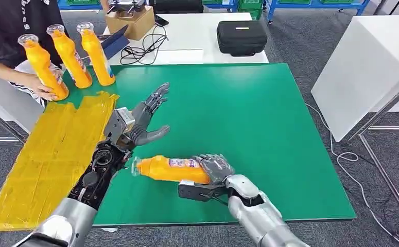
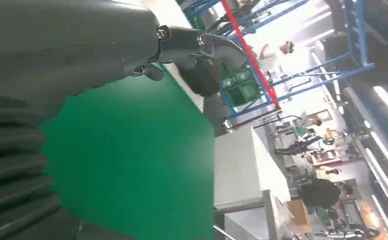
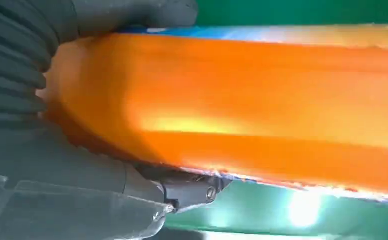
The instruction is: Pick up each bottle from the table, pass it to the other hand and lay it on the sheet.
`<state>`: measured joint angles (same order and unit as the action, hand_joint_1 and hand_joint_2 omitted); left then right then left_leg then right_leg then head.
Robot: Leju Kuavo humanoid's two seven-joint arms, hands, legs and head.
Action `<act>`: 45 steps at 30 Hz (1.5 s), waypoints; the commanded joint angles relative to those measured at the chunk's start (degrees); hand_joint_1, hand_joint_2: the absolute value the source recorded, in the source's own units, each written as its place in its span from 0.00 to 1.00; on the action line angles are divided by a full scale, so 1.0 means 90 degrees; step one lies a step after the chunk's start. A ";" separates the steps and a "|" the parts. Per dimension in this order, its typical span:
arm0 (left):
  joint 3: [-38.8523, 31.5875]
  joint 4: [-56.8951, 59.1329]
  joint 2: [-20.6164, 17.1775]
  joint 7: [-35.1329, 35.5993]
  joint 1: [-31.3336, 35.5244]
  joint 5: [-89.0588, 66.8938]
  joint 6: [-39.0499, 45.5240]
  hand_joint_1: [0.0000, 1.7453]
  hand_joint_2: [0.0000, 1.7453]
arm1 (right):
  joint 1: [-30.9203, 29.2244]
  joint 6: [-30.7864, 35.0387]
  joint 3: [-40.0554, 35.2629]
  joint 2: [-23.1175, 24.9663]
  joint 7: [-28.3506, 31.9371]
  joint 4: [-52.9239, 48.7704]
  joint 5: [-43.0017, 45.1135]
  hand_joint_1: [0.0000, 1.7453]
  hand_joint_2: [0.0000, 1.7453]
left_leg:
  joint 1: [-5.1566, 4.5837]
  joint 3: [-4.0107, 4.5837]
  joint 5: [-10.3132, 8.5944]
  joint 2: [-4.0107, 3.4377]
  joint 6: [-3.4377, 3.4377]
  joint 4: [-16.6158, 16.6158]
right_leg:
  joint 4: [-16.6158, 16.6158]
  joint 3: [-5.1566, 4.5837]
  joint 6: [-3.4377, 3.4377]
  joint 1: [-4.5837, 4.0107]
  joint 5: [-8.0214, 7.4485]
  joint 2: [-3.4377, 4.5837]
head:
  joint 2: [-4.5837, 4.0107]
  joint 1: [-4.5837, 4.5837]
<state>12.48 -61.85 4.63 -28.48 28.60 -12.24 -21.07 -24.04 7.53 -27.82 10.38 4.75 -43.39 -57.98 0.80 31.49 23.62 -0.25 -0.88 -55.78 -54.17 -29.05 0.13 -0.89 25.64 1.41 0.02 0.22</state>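
Hidden: the right hand [image 1: 215, 167] is covering the base end of the held bottle [image 1: 169, 169]; in the right wrist view the bottle [image 3: 242, 110] is blurring into orange and its label is unreadable.
Cut off: the yellow sheet [image 1: 53, 154] is running off the lower left of the frame; a person's hand [image 1: 42, 88] is entering at upper left.
Room: the green counter [image 1: 259, 134] is lying open across centre and right, ending at its lower edge just below the right hand.
Held bottle: orange, lying sideways at lower centre, cap pointing left, apparently lifted off the counter.
Right fingers: wrapping around the bottle.
Left hand [image 1: 148, 118]: hovering high up, to the left of the bottle, fingers spread wide, holding nothing.
Other bottles [image 1: 68, 54]: three are standing at upper left, by the sheet's far end.
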 commanded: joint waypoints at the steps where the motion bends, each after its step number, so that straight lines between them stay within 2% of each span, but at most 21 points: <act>1: -0.0178 -0.0778 -0.0298 0.0239 -0.0573 0.0123 -0.0151 0.00 1.00 | 0.1873 0.0614 0.2314 -0.0176 0.0068 -0.3604 0.1144 1.00 1.00 | -0.0007 0.0059 -0.0012 0.0055 -0.0003 0.0001 | -0.0001 -0.0040 -0.0014 0.0008 0.0009 -0.0061 | 0.0000 -0.0005; 3: -0.0183 -0.0853 -0.0292 0.0231 -0.0653 0.0136 -0.0136 0.00 1.00 | 0.2099 0.1015 0.2550 -0.0102 0.0279 -0.3765 0.1450 1.00 1.00 | -0.0010 0.0095 -0.0012 0.0079 -0.0004 0.0000 | -0.0002 -0.0066 -0.0021 0.0011 0.0021 -0.0090 | 0.0000 0.0000; 6: -0.0183 -0.0825 -0.0225 0.0234 -0.0627 0.0198 -0.0173 0.00 1.00 | 0.2372 0.1423 0.2853 -0.0008 0.0492 -0.4056 0.1934 1.00 1.00 | -0.0010 0.0129 -0.0014 0.0074 0.0000 -0.0001 | -0.0002 -0.0101 -0.0018 0.0011 0.0013 -0.0084 | 0.0000 0.0000; 12: -0.0157 -0.0772 -0.0152 0.0262 -0.0575 0.0216 -0.0162 0.00 1.00 | 0.2567 0.1472 0.3009 0.0000 0.0679 -0.4367 0.2385 1.00 1.00 | -0.0010 0.0188 -0.0018 0.0071 0.0001 -0.0005 | -0.0004 -0.0163 -0.0015 0.0011 0.0005 -0.0080 | 0.0000 0.0000; 14: -0.0153 -0.0748 -0.0139 0.0286 -0.0557 0.0238 -0.0174 0.00 1.00 | 0.2663 0.1431 0.3138 0.0055 0.1041 -0.4537 0.3107 1.00 1.00 | -0.0012 0.0175 -0.0008 0.0069 0.0000 -0.0008 | -0.0007 -0.0150 -0.0022 0.0013 0.0014 -0.0082 | 0.0000 0.0000; 15: -0.0138 -0.0716 -0.0142 0.0300 -0.0536 0.0269 -0.0197 0.00 1.00 | 0.2729 0.1137 0.3154 0.0045 0.1379 -0.4696 0.3810 1.00 1.00 | -0.0010 0.0189 -0.0017 0.0070 0.0000 -0.0006 | -0.0005 -0.0165 -0.0016 0.0011 0.0007 -0.0081 | 0.0000 0.0002; 18: -0.0034 -0.0552 -0.0187 0.0275 -0.0401 0.0354 -0.0331 0.00 1.00 | 0.2808 -0.0301 0.3039 -0.0207 0.1717 -0.4784 0.5310 1.00 1.00 | -0.0010 0.0185 -0.0015 0.0081 0.0000 -0.0006 | -0.0005 -0.0159 -0.0020 0.0012 0.0012 -0.0095 | 0.0000 0.0000; 19: -0.0020 -0.0527 -0.0187 0.0270 -0.0382 0.0358 -0.0330 0.00 1.00 | 0.2802 -0.0401 0.3030 -0.0221 0.1784 -0.4765 0.5384 1.00 1.00 | -0.0011 0.0179 -0.0011 0.0083 -0.0001 -0.0008 | -0.0006 -0.0152 -0.0023 0.0012 0.0017 -0.0099 | 0.0000 0.0002; 20: 0.0052 -0.0460 -0.0191 0.0243 -0.0324 0.0383 -0.0382 0.00 1.00 | 0.2729 -0.0920 0.2902 -0.0303 0.2057 -0.4656 0.5615 1.00 1.00 | -0.0007 0.0188 -0.0016 0.0074 -0.0001 -0.0006 | -0.0002 -0.0162 -0.0019 0.0009 0.0008 -0.0086 | 0.0000 0.0000; 26: 0.0267 -0.0358 -0.0172 0.0496 -0.0252 0.0498 -0.0558 0.00 1.00 | 0.2424 -0.1499 0.2648 -0.0242 0.2088 -0.4358 0.5602 1.00 1.00 | -0.0010 0.0182 -0.0015 0.0066 -0.0002 -0.0005 | -0.0003 -0.0160 -0.0021 0.0011 0.0008 -0.0079 | 0.0000 0.0000; 29: 0.0303 -0.0337 -0.0170 0.0614 -0.0256 0.0560 -0.0587 0.00 1.00 | 0.2390 -0.1501 0.2559 -0.0252 0.2074 -0.4280 0.5482 1.00 1.00 | -0.0009 0.0181 -0.0015 0.0062 -0.0001 -0.0005 | -0.0003 -0.0160 -0.0020 0.0010 0.0007 -0.0076 | 0.0000 0.0002; 35: 0.0374 -0.0433 -0.0192 0.0656 -0.0328 0.0563 -0.0538 0.00 1.00 | 0.2388 -0.1441 0.2471 -0.0212 0.2091 -0.4204 0.5332 1.00 1.00 | -0.0006 0.0192 -0.0020 0.0062 0.0000 -0.0002 | 0.0002 -0.0170 -0.0014 0.0007 0.0001 -0.0072 | 0.0000 0.0000; 39: 0.0789 -0.1253 -0.0249 0.0949 -0.0774 0.0381 -0.0378 0.00 1.00 | 0.2297 -0.1035 0.2183 -0.0111 0.2013 -0.4136 0.4605 1.00 1.00 | -0.0008 0.0169 -0.0008 0.0054 -0.0001 -0.0002 | 0.0002 -0.0149 -0.0022 0.0009 0.0011 -0.0070 | 0.0000 0.0000; 42: 0.1115 -0.1825 -0.0358 0.1072 -0.1024 0.0400 -0.0312 0.00 1.00 | 0.2191 -0.0733 0.2056 -0.0146 0.1955 -0.4112 0.4376 1.00 1.00 | -0.0007 0.0196 -0.0016 0.0043 -0.0001 -0.0003 | -0.0001 -0.0177 -0.0015 0.0008 -0.0001 -0.0053 | 0.0000 0.0002; 45: 0.1131 -0.1879 -0.0370 0.1099 -0.1040 0.0401 -0.0289 0.00 1.00 | 0.2171 -0.0735 0.2055 -0.0178 0.1956 -0.4105 0.4376 1.00 1.00 | -0.0008 0.0179 -0.0007 0.0051 -0.0001 -0.0004 | -0.0001 -0.0158 -0.0022 0.0008 0.0010 -0.0065 | 0.0000 0.0002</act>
<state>17.28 -73.69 3.21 -19.72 20.62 -8.39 -24.13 -0.83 -0.51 -7.12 9.62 22.78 -83.91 -17.75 0.76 33.38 23.41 0.29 -0.88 -55.83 -54.20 -30.73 0.08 -0.84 25.62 0.81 0.02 0.24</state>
